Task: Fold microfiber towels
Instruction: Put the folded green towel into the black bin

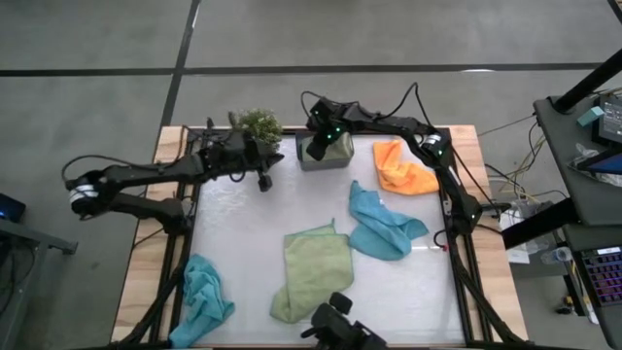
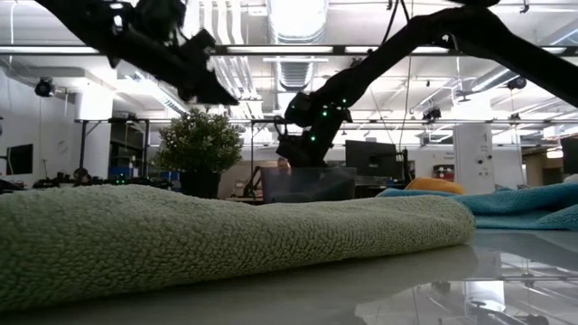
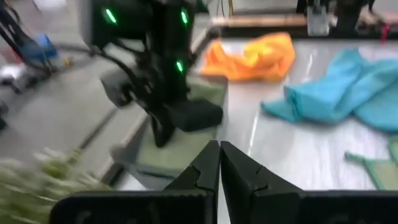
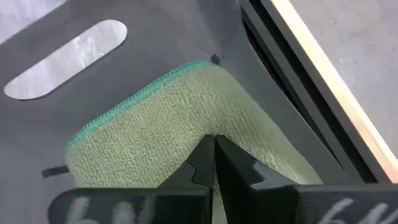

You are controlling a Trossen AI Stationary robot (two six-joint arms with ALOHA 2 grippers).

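Fingertips of the right gripper (image 4: pixel 214 163) are pressed together on a folded green towel (image 4: pixel 186 118) inside the grey bin (image 1: pixel 324 150); pressing should stay gentle so the fold keeps. Left gripper (image 3: pixel 219 163), closed and empty, hovers beside the bin. Other towels (image 1: pixel 384 222) lie unfolded on the table (image 1: pixel 243 219).

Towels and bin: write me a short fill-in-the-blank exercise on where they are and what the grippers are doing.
1. The right gripper is pressed onto a folded light green towel inside the grey ____.
2. The orange towel lies on the table beside a crumpled ____ towel.
3. The left gripper hangs empty near the potted plant, its fingers ____.
4. The unfolded light green towel lies near the table's ____ edge.

Missing words: bin; teal-blue; shut; front
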